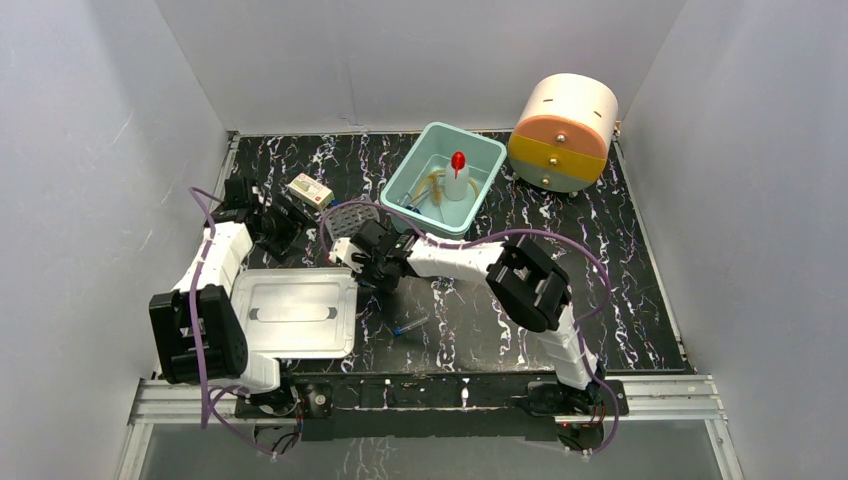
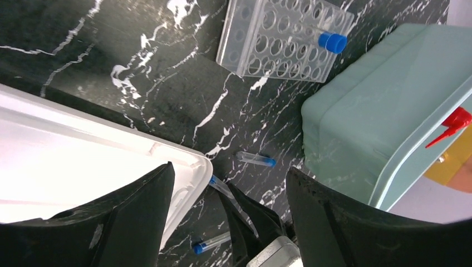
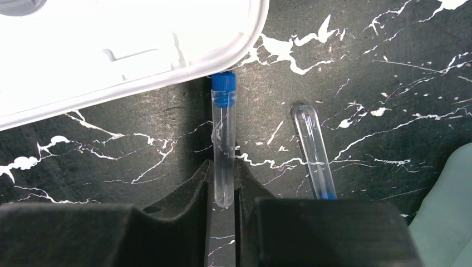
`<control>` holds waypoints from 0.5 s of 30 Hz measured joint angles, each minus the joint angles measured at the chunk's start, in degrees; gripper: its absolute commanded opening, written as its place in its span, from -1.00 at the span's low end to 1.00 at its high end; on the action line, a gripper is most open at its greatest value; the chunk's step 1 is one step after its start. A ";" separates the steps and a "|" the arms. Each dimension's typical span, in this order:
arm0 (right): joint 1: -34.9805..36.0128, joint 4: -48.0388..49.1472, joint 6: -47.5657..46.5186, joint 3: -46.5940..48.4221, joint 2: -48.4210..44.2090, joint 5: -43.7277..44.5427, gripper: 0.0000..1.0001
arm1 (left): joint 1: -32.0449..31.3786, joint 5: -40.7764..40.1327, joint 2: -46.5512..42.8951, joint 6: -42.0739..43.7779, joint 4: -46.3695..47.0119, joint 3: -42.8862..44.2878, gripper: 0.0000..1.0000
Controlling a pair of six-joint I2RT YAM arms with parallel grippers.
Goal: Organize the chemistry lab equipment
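Right wrist | right end effector (image 3: 224,175) pinches blue-capped tube (image 3: 224,128)

Clear tube (image 3: 224,150), probably plastic, glossy white plastic tray (image 3: 111,50), matt black marbled tabletop (image 3: 389,67)

Lab-type robot cell, white walls (image 1: 400,60), blk marble tabletop (image 1: 620,270), tube rack (image 2: 284,39), wash bottle (image 1: 457,180)

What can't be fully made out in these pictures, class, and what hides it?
- Right wrist: second tube's capped end, behind the right gripper's finger.
- Top view: part of the tube rack, under the right gripper.
- Left wrist: wash bottle, only red nozzle shows past the teal bin.
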 measured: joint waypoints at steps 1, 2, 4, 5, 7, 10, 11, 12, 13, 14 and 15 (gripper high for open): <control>0.04 0.11 0.11 -0.11 -0.04 0.15 -0.59 | 0.00 1.07 0.66 0.04 0.28 -0.02 0.43; 0.04 0.70 0.22 -0.70 -0.35 0.37 -0.59 | 0.00 2.21 1.31 0.07 0.44 -0.04 0.43; 0.07 1.95 0.37 -2.19 -1.22 0.85 -0.59 | 0.00 4.22 2.32 0.24 0.92 -0.57 0.43; 0.11 2.36 0.42 -3.15 -1.86 1.14 -0.59 | 0.00 4.92 2.49 0.26 1.03 -0.83 0.43; 0.11 2.95 0.79 -5.33 -3.37 1.70 -0.59 | -0.04 6.60 2.60 0.46 1.62 -1.57 0.43; 0.11 3.39 1.57 -8.92 -5.97 2.27 -0.58 | -0.72 8.90 2.60 0.55 2.56 -2.78 0.43; 0.11 4.24 1.86 -10.43 -7.15 2.47 -0.58 | -1.11 9.62 2.60 0.61 3.30 -3.23 0.43; 0.11 4.72 2.16 -11.80 -8.33 2.69 -0.58 | -1.79 10.21 2.60 0.66 3.78 -3.54 0.43; 0.11 5.38 2.60 -13.16 -9.75 2.86 -0.58 | -2.49 10.64 2.60 0.72 4.20 -3.72 0.43; 0.11 5.97 2.97 -14.14 -11.06 3.02 -0.58 | -3.52 11.04 2.60 0.85 4.79 -3.85 0.43; 0.11 6.69 3.23 -14.88 -12.26 3.19 -0.58 | -4.63 11.45 2.60 0.90 5.44 -3.89 0.43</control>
